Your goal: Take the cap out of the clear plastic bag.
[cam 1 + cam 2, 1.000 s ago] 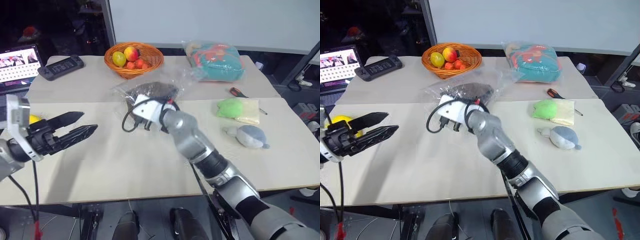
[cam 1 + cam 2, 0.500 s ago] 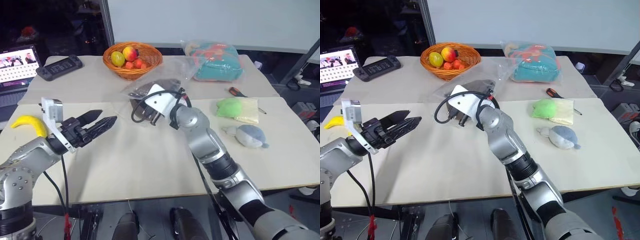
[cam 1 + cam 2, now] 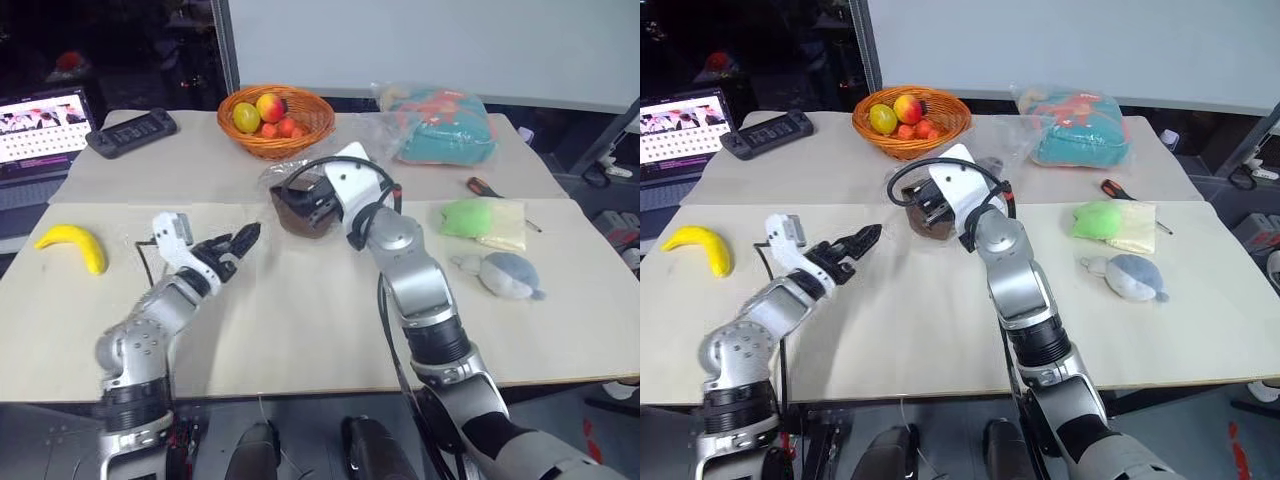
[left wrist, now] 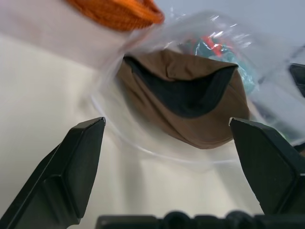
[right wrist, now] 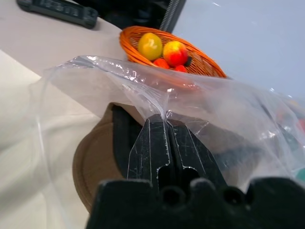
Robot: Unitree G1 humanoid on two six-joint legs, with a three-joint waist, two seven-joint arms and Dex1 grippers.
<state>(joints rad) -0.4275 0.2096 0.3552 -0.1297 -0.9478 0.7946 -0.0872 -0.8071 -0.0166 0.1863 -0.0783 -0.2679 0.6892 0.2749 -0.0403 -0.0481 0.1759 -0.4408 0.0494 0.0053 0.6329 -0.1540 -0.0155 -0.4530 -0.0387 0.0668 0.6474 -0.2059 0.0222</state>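
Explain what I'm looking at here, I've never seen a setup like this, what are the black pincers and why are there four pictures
It is a humanoid robot with two arms, each ending in a two-fingered black gripper. Two pictures come from cameras in its head, looking down over a table. The other two come from cameras on its wrists, looking along the fingers.

The right gripper is shut on the upper layer of the clear plastic bag, lifting its mouth. Inside lies the cap, brown with a dark lining. The left gripper is open and points at the cap, touching nothing.

Also on the table: a fruit basket, a banana, a handheld console, a puffy bag, a green lump, a grey plush and a screwdriver.
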